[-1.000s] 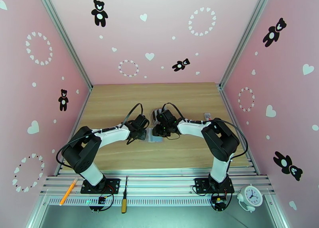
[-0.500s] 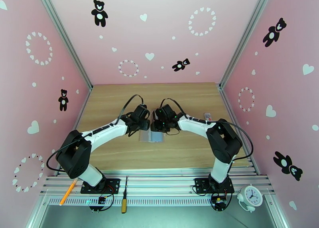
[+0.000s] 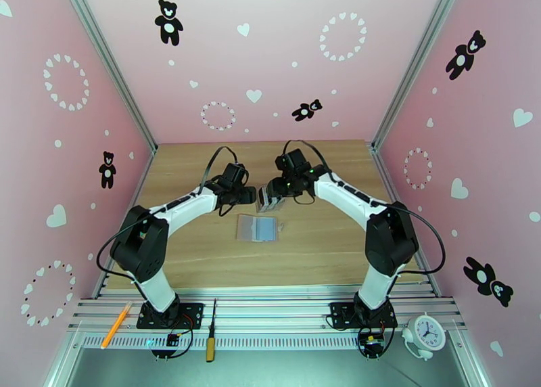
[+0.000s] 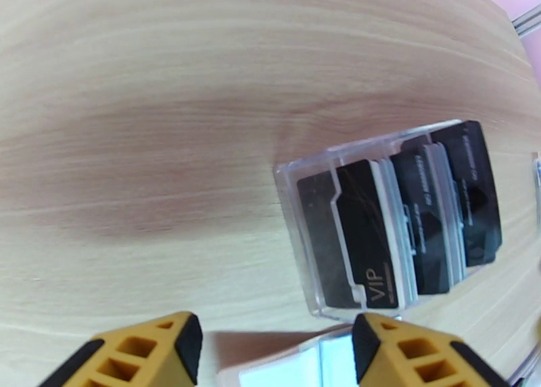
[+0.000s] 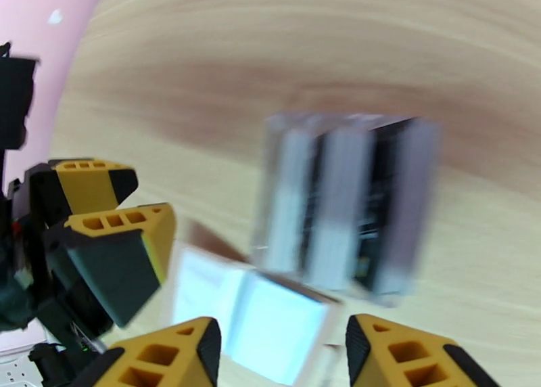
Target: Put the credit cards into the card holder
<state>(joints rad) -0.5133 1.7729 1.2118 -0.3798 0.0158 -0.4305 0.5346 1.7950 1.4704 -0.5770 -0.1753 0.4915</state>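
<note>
The card holder lies open and flat on the wooden table, its bluish-grey sleeves facing up. Just beyond it stands a clear rack holding several dark credit cards upright. My left gripper hovers left of the rack, and my right gripper hovers over it. In the left wrist view the left gripper is open and empty, with the holder's edge below. The right gripper is also open and empty, above the blurred rack and the holder.
The two gripper heads sit close together, and the left fingers show in the right wrist view. A pencil, a screwdriver and a small clock lie along the near rail. Pink walls close in three sides.
Both grippers have risen off the card holder and moved away from me to the card rack, their jaws widening. The holder is left open and flat on the table.
</note>
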